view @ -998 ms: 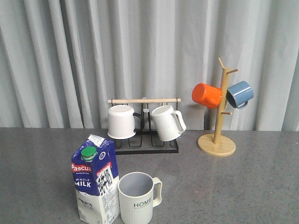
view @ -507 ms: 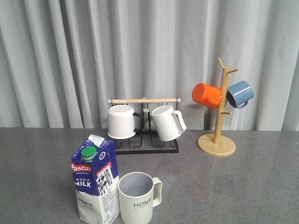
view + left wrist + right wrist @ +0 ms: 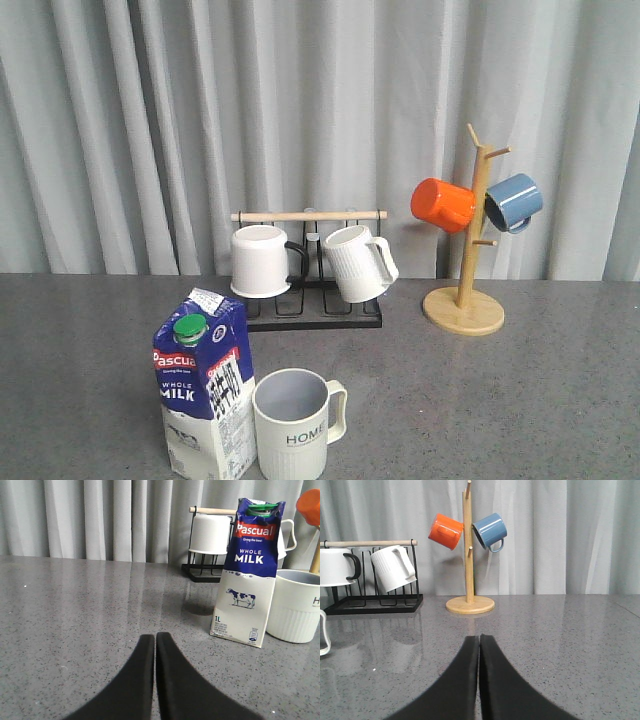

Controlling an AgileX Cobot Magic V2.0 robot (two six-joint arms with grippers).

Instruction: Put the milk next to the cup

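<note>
Left gripper: our left gripper [image 3: 155, 641] is sitting low over the grey speckled table [image 3: 520, 390] with its black fingers pressed together, holding nothing, well clear of the carton.
Right gripper: our right gripper [image 3: 479, 642] is pinched closed too, empty, and pointing at the wooden mug tree [image 3: 468, 550] carrying an orange mug [image 3: 445, 531] and a blue mug [image 3: 490, 530].
Milk: the blue-and-white gable-top milk carton with the green round cap [image 3: 203, 396] is standing upright at the near edge of the table, label facing us.
Cup: the pale cream ribbed mug printed "HOME" [image 3: 296, 423] is sitting just beside the carton on its right in the front view; from here we can't tell if they're touching or just a sliver apart.
Why like that: we're guessing both arms are parked clear so nothing knocks the tall carton over.
Progress: looks to us like the job's basically done, milk next to cup.
Background: the black wire rack with a wooden bar [image 3: 310, 262] is holding two white mugs, untouched.
</note>
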